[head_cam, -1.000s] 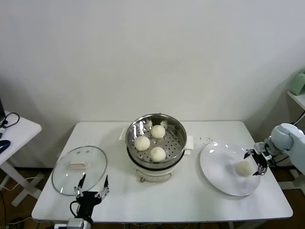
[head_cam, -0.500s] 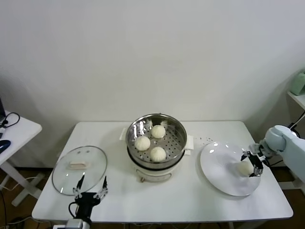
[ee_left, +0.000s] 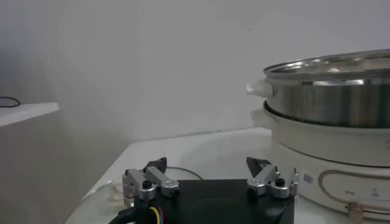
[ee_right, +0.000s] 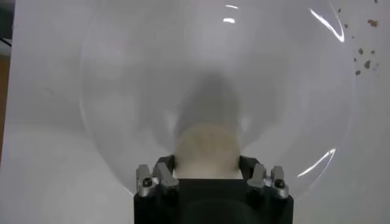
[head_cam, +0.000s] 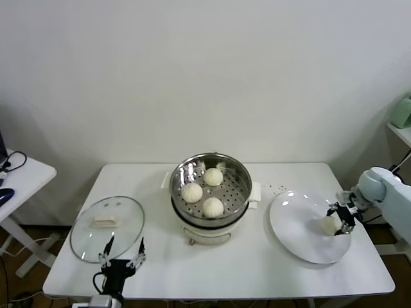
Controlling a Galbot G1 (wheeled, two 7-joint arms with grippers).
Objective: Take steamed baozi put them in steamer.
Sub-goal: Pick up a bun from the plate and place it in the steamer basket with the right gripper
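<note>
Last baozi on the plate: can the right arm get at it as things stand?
Probably yes. The right gripper is already at the baozi on the white plate, a finger on each side in the right wrist view; nothing else on the plate blocks it. The left gripper is parked by the glass lid.

A: Where is the right gripper (head_cam: 340, 216)?
B: Low over the worktop's right side, its arm reaching in from the right edge with the wrist bent down. Its fingers (ee_right: 163, 173) press against both sides of a baozi (ee_right: 207, 149).
A: And the left gripper (head_cam: 122, 254)?
B: Parked at the front-left edge of the worktop, pointing forward, its two fingers (ee_left: 149, 178) spread well apart and holding nothing.
</note>
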